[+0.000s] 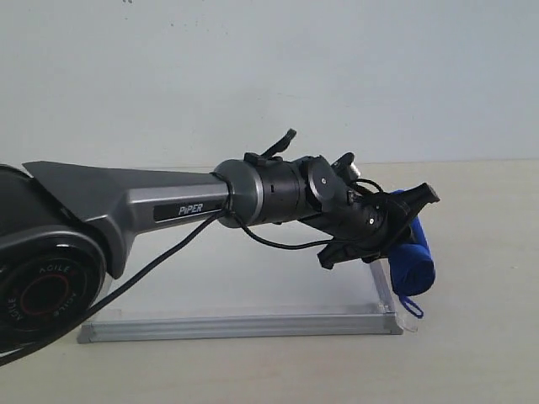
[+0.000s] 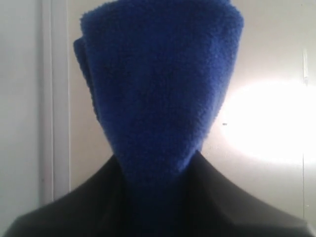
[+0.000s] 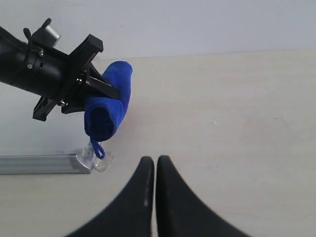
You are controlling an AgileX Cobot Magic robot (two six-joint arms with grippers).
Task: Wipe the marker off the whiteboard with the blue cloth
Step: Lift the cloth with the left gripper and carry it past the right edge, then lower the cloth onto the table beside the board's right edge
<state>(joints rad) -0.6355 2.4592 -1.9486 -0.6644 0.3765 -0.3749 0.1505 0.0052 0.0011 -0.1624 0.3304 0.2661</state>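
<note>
Beige tabletop (image 1: pixel 480 337): matte, faintly mottled, fills lower part of exterior view. Plain pale grey-white wall (image 1: pixel 269 76): upright directly behind tabletop, meeting tabletop's far edge in straight horizontal seam.

Blue fuzzy cloth roll (image 1: pixel 414 261) in the left tool (image 1: pixel 402 229), loop down, by a taped corner of the silver-framed whiteboard (image 1: pixel 253 325).

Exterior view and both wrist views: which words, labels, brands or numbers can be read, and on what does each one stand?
"PiPER": on the dark label on the grey link of the left arm.
"AGILE": seems to curve around the round joint cap at that arm's base; the rest of its lettering is too blurred to read.
Left wrist view and right wrist view: no text.
</note>
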